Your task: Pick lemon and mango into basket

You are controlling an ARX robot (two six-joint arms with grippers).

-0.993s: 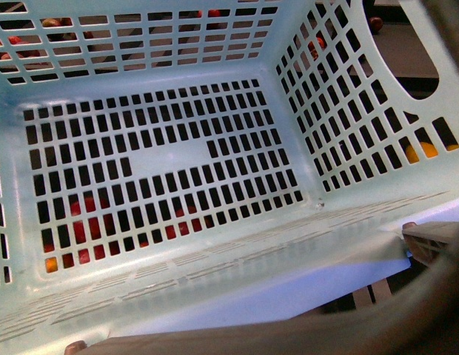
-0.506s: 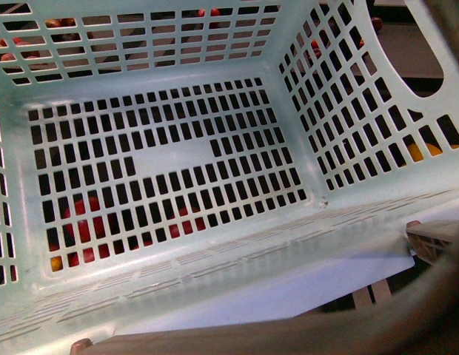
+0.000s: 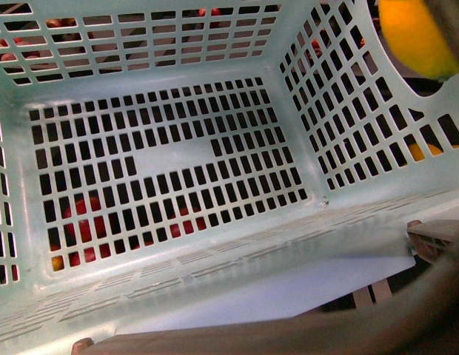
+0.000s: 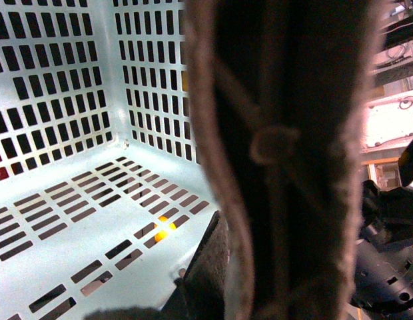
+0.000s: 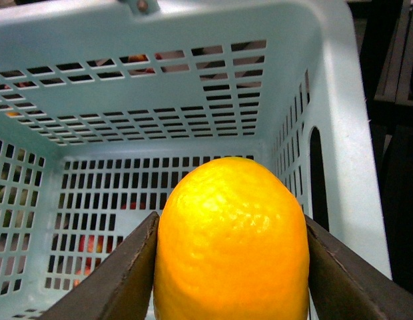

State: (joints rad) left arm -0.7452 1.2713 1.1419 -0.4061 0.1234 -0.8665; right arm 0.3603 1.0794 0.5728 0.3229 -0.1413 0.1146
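Observation:
The light teal basket fills the front view, seen from above into its slotted, empty floor. The yellow-orange lemon shows at the top right, above the basket's right wall. In the right wrist view the lemon sits clamped between both fingers of my right gripper, held over the open basket. My left gripper is shut on the basket's brown handle, which blocks much of that view. The mango is not identifiable in any view.
Red and orange fruits show through the floor slots beneath the basket. More red fruit lies beyond the far wall. A small orange fruit glows through a slot in the left wrist view. Dark robot parts sit beside the handle.
The lemon has come into the front view at the top right; it was absent before. The basket has held nearly still in the last half second.

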